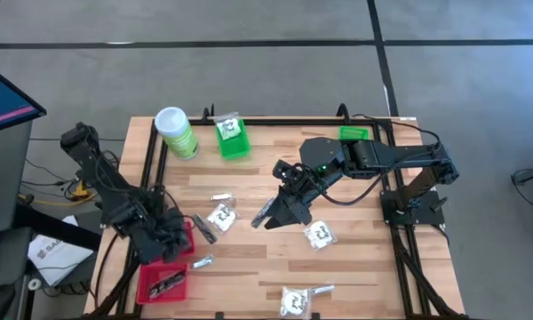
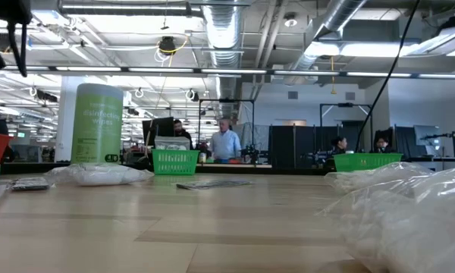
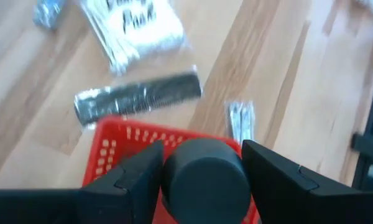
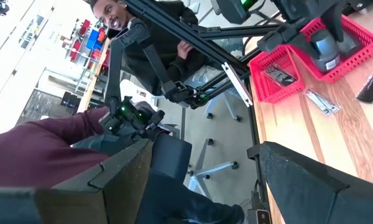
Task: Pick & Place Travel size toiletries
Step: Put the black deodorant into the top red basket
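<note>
The left hand hangs over a red basket, fingers spread wide around a dark grey oval piece — whether they pinch it I cannot tell. Just beyond the basket lie a dark stick and a white packet on the desk. The right hand hovers mid-desk, also spread wide, empty.

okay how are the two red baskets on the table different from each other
The nearer red basket sits open to view at the table's front corner; the other red basket is mostly covered by the left gripper. The nearer one holds a dark item; the other's contents are hidden. Both are small red plastic baskets on the left side.
</note>
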`<state>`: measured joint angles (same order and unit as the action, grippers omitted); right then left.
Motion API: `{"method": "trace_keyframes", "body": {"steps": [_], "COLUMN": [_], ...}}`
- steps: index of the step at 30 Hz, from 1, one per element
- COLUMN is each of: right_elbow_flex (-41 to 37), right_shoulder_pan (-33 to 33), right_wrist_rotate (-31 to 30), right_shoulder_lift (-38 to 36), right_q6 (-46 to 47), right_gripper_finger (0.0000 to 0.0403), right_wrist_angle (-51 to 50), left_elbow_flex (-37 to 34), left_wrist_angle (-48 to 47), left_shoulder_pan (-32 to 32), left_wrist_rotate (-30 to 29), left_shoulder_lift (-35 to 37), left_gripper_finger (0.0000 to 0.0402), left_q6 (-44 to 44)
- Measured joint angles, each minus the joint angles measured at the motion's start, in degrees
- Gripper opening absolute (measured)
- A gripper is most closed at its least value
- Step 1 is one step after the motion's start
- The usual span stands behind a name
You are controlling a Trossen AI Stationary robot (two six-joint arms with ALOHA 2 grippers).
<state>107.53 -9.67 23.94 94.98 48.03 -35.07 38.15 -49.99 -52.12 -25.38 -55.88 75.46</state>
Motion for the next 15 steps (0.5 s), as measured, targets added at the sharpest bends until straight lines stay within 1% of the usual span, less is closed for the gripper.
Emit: {"method": "trace_keyframes", "body": {"steps": [3, 8, 15], "right_elbow_flex": [0.0, 0.0, 0.0], "right_shoulder_pan": [0.0, 0.0, 0.0], "right_wrist_rotate": [0.0, 0.0, 0.0], "right_shoulder_lift": [0.0, 0.0, 0.0], "right_q6": [0.0, 0.0, 0.0], "right_gripper_finger": [0.0292, 0.0292, 0.0292], "right_wrist_angle": [0.0, 0.0, 0.0], "left_elbow_flex": [0.0, 0.0, 0.0], "left_wrist_angle": [0.2, 1.4, 3.4], "left_shoulder_pan": [0.8, 0.8, 0.8], "left_wrist_rotate": [-2.5, -4.4, -8.4], "left_shoulder_lift": [2.0, 5.0, 7.4], "left_gripper_finger": [0.0208, 0.0209, 0.021], "left_q6": [0.0, -0.1, -0.2]}}
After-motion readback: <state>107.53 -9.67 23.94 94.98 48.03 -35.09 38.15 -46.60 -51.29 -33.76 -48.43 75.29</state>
